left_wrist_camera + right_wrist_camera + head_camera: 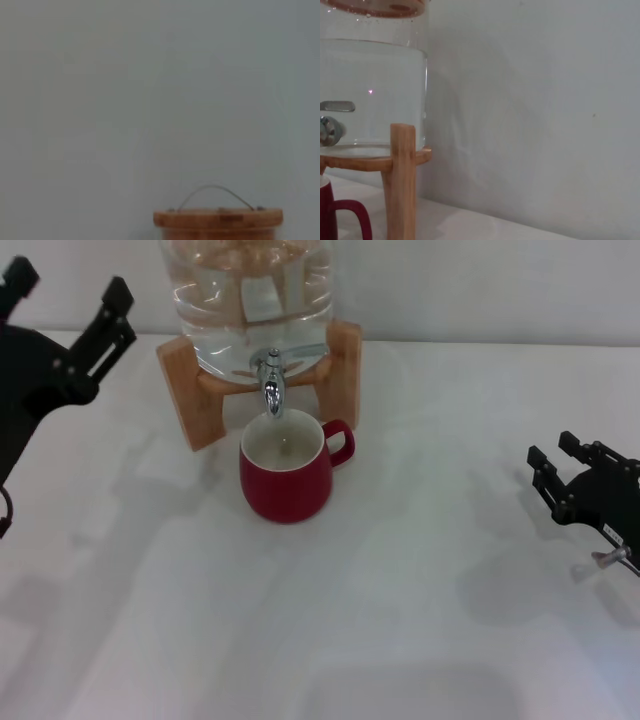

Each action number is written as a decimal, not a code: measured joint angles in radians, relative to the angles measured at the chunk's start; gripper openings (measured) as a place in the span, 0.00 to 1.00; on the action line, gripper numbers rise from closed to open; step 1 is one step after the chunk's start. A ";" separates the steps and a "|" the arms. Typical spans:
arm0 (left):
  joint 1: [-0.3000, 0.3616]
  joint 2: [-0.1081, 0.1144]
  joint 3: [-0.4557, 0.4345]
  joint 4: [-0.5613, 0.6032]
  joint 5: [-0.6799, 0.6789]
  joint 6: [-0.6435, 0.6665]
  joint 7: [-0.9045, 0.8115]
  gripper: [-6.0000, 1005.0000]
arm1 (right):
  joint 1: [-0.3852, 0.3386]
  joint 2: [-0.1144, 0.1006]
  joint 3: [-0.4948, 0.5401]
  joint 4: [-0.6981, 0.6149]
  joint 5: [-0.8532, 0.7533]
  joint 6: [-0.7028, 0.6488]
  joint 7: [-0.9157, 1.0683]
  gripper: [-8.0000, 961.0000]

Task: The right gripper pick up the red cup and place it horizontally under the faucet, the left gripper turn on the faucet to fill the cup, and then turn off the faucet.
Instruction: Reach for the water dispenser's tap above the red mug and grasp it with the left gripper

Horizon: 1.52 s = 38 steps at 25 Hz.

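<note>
The red cup [287, 478] stands upright on the table directly beneath the faucet [271, 380], so you appear to be at the filling step. Your left gripper [68, 302] hovers open and empty left of the jug; next, bring it to the lever. The right gripper [562, 467] waits open and empty, well off to the right.

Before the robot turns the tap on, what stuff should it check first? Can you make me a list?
1. Red cup stands under the faucet spout: ok.
2. Cup is upright, opening facing up: ok.
3. Right end effector is away from the cup, off to the right side, open: ok.
4. Left end effector is open, ready to grab: ok.
5. Left end effector is at the faucet lever: not ok, it is off to the left.
6. Water jug has water: ok.
</note>
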 joint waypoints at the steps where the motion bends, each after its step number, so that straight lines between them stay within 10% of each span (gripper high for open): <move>1: 0.010 0.000 0.000 0.026 0.041 0.030 -0.046 0.88 | 0.000 0.000 0.001 0.000 -0.001 0.002 0.000 0.41; 12: 0.016 0.002 -0.009 0.214 0.695 0.267 -0.685 0.87 | 0.001 0.000 0.000 0.000 -0.001 0.007 0.000 0.41; 23: -0.097 -0.001 -0.174 0.297 1.445 0.047 -1.546 0.87 | 0.008 0.000 0.001 0.006 -0.006 0.009 0.000 0.41; 38: -0.280 -0.003 -0.245 0.314 1.876 -0.225 -1.832 0.87 | 0.003 0.000 -0.003 0.011 -0.009 0.017 0.000 0.41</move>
